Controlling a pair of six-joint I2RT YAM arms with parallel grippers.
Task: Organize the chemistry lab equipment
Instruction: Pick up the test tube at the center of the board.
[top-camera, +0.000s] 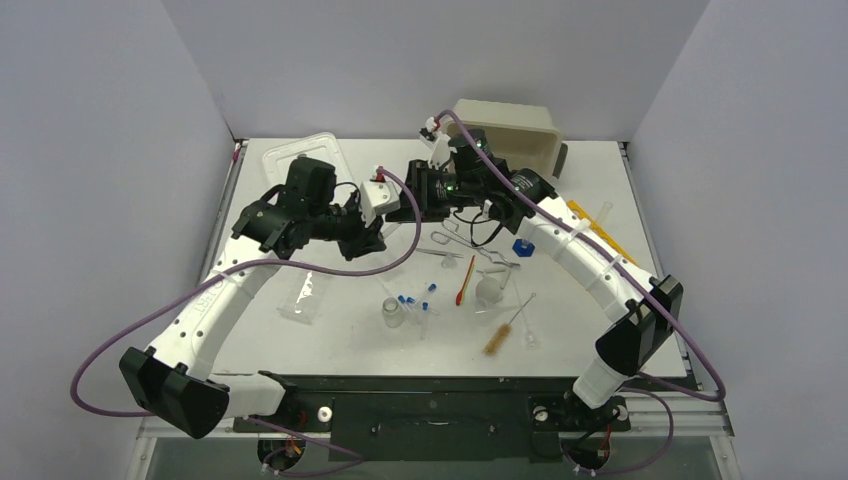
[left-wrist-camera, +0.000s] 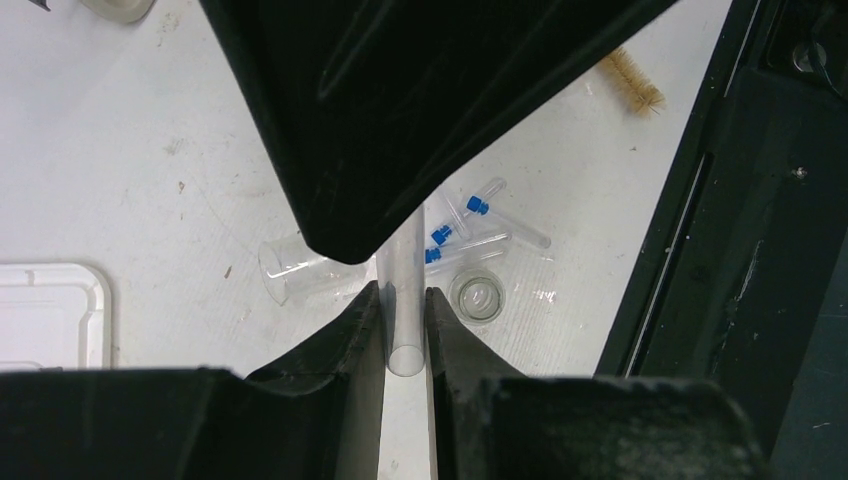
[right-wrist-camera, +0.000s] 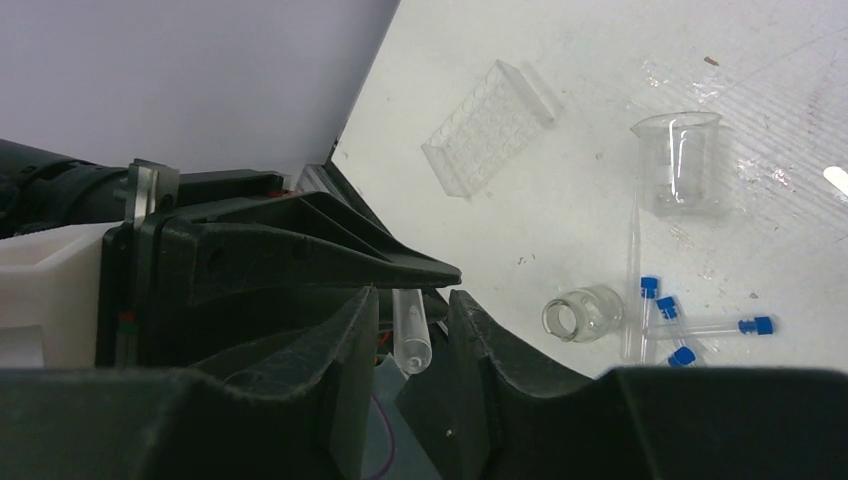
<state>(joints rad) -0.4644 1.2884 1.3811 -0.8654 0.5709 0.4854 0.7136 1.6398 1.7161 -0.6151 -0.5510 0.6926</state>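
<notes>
My left gripper is shut on a clear open-ended tube, held in the air above the table. The tube's rounded end sticks out between the fingers of my right gripper, which stand either side of it with a small gap on each side. In the top view the two grippers meet nose to nose at the back middle, left gripper and right gripper. On the table below lie blue-capped tubes, a small glass vial and a beaker.
A clear tube rack lies at the left. A brown brush, red spatula and metal forceps lie mid-table. The beige tub stands at the back, its white lid at the back left.
</notes>
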